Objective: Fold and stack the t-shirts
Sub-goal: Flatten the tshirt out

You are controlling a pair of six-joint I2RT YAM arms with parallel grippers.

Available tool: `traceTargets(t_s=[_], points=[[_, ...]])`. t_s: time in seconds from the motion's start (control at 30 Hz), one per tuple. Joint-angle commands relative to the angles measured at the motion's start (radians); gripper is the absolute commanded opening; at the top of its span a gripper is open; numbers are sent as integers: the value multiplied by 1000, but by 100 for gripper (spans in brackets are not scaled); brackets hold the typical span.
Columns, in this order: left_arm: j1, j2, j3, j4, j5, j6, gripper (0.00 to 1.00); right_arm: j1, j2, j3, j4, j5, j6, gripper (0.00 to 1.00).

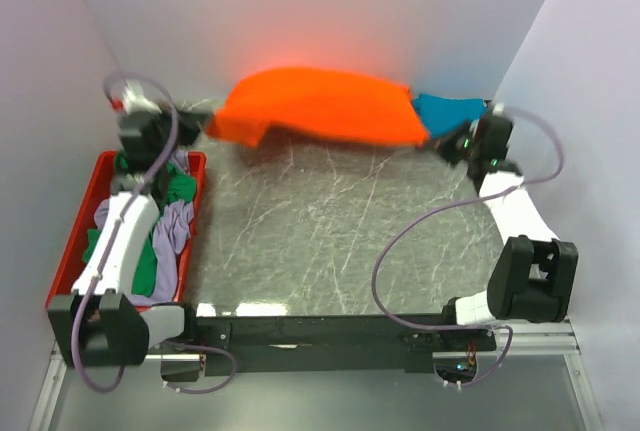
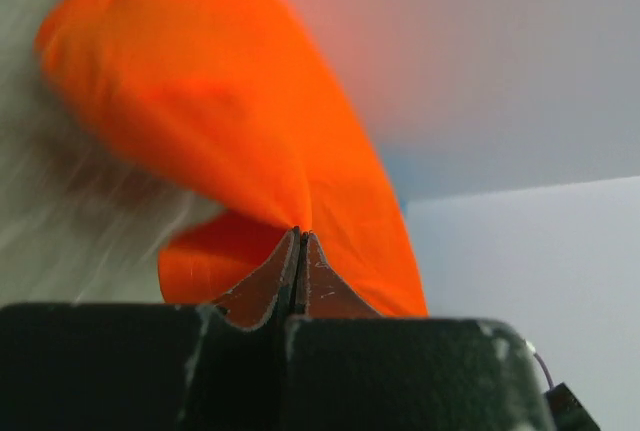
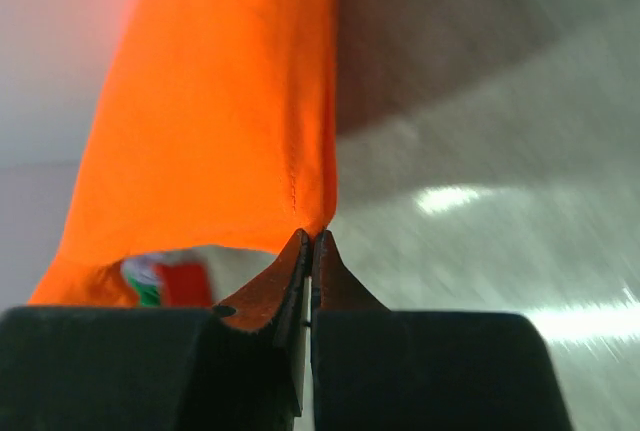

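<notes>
Near edge, 6 o'clock: both arm bases. At 8 o'clock, red tray on the left side, with green t-shirt and lavender t-shirt crumpled inside; the left arm reaches over it. Centre: dark marbled tabletop. Far side, 11 to 1 o'clock: orange t-shirt stretched sideways along the back wall, left end drooping. Left tool at 10 o'clock, tips clenched together, pinching the orange cloth's left end. Right tool at 2 o'clock, tips also clenched, pinching the shirt's right edge. Teal t-shirt at 1 o'clock, partly under the orange one's right end, just beside the right tool.
</notes>
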Motion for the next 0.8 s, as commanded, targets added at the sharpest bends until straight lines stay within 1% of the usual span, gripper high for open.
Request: traceTargets(t_s=[0.0,0.03,0.07,0.1,0.13,0.17,0.2,0.27,0.37,0.53,0.57,0.7,0.73,0.77], points=[[-61,-152,-193,-95,-105,17,0,-16,-105,-197,74,-25,-5,0],[-85,-177,-236,-120,-128,23,0,-19,-111,-274,72,-23,-13,0],[-98,-223,-314,-149,-148,22,1,-22,-114,-308,71,-23,-22,0],[-108,-244,-355,-199,-166,17,0,-27,-114,-339,71,-26,-39,0],[-122,-269,-393,-216,-181,14,0,-30,-116,-392,66,-23,-46,0],[-127,-312,-460,-233,-194,5,1,-33,-117,-418,63,-22,-56,0],[-131,-336,-491,-278,-206,-3,0,-36,-123,-441,63,-22,-72,0],[-135,-401,-565,-313,-217,-32,1,-42,-134,-500,37,13,-89,0],[-142,-476,-611,-390,-230,-53,1,-57,-143,-549,-15,30,-111,0],[-156,-554,-630,-516,-232,-72,1,-71,-222,-615,-66,64,-119,0],[-159,-571,-640,-523,-232,-76,1,-79,-260,-620,-80,105,-120,0],[-191,-584,-676,-525,-232,-87,1,-114,-337,-617,-146,187,-131,0],[-210,-575,-686,-523,-232,-99,1,-140,-352,-612,-166,196,-141,0],[-222,-570,-691,-522,-232,-107,1,-140,-357,-610,-176,196,-148,0]])
